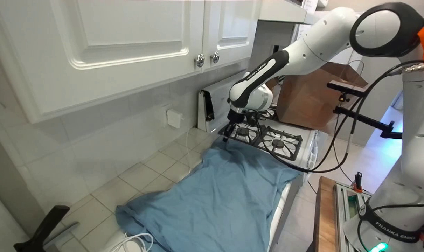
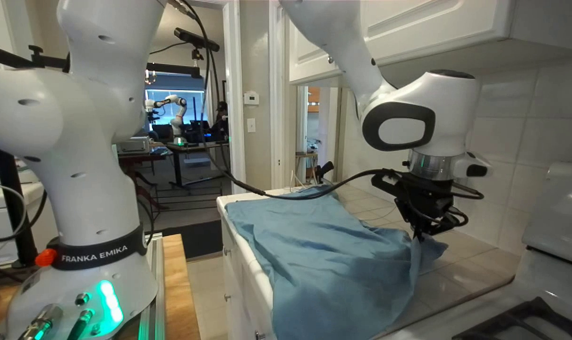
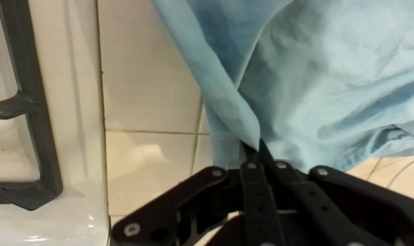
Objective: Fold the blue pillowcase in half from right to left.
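The blue pillowcase [image 1: 215, 196] lies wrinkled over the tiled counter. It also shows in an exterior view [image 2: 323, 245], where it hangs over the counter's front edge. My gripper [image 2: 417, 236] points down at the pillowcase's stove-side end, near the back wall. In the wrist view the gripper [image 3: 258, 147] is shut on a fold of the pillowcase [image 3: 312, 85], with the cloth pinched between the black fingertips. The held part is raised in a peak above the counter. A loose flap hangs behind the fingers. In an exterior view the gripper [image 1: 226, 136] is small and dark.
A gas stove [image 1: 278, 141] with black grates adjoins the counter; a grate [image 3: 39, 136] shows in the wrist view. White cabinets [image 1: 134, 45] hang above. A brown paper bag [image 1: 303, 98] stands on the stove. A black-handled object [image 1: 43, 231] and white cord [image 1: 138, 238] lie at the counter's far end.
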